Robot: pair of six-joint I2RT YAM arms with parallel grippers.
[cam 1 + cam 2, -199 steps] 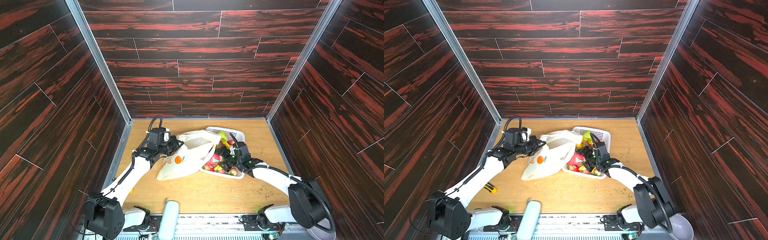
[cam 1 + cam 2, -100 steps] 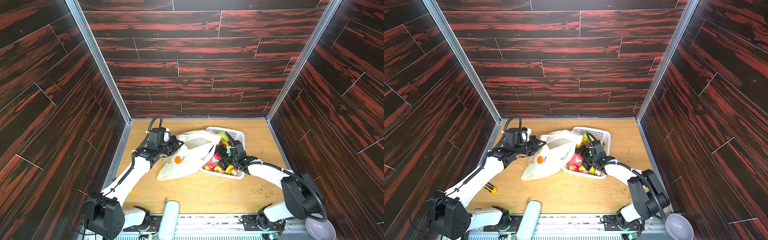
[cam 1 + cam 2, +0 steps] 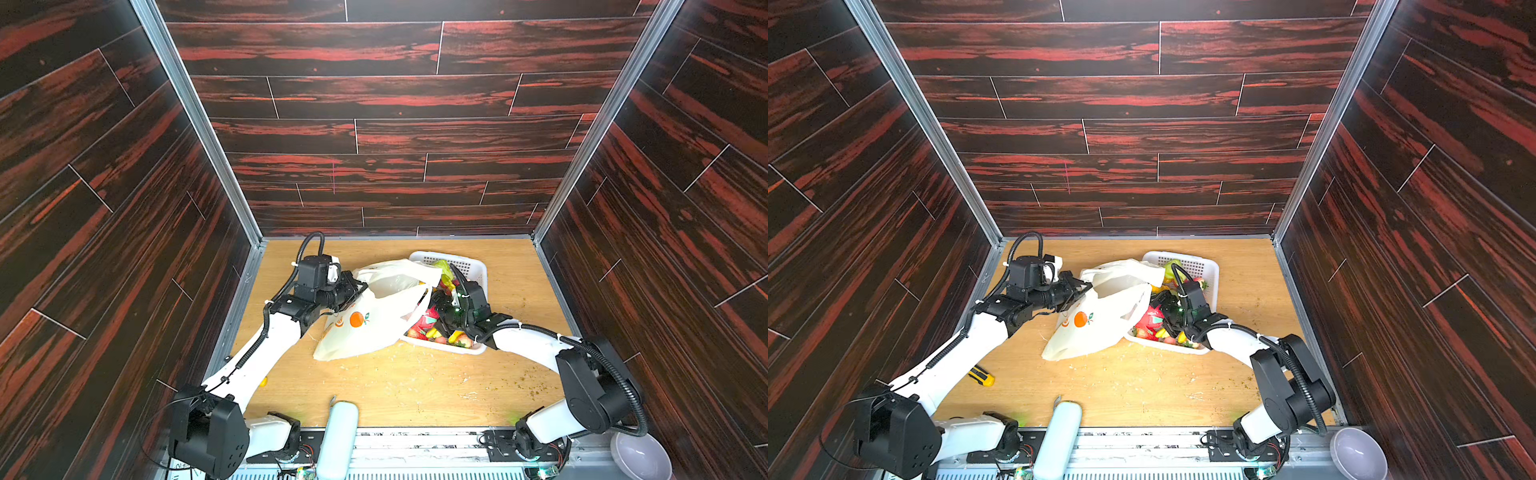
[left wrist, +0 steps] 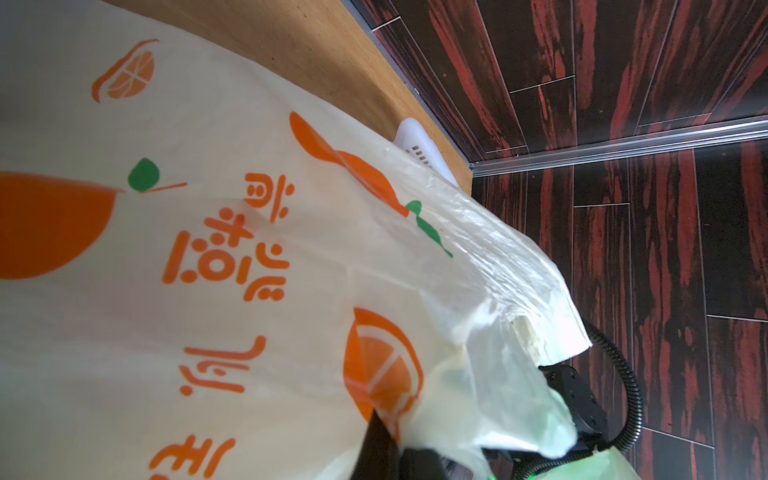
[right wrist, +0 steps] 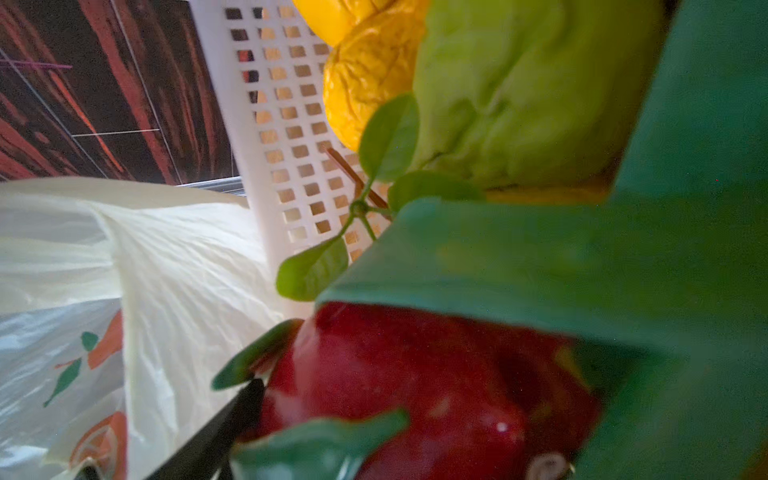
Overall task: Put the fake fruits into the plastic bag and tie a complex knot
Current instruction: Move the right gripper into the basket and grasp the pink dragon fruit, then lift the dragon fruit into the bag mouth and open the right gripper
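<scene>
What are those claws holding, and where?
Left gripper pinches the cream printed plastic bag at its rim; right gripper straddles a red dragon fruit, grip unclear.

The plastic bag [image 3: 374, 320], cream-white film printed with orange fruit and orange lettering, is lying slumped just below the centre of both top views, its mouth gaping toward the right. The fake fruits [image 3: 432, 330] are sitting heaped right of that mouth, outside the bag. A red dragon fruit [image 5: 415, 386] is lying nearest it, with a yellow lemon [image 5: 365, 79] and a wrinkled yellow-green fruit [image 5: 519, 95] farther up the frame.
</scene>
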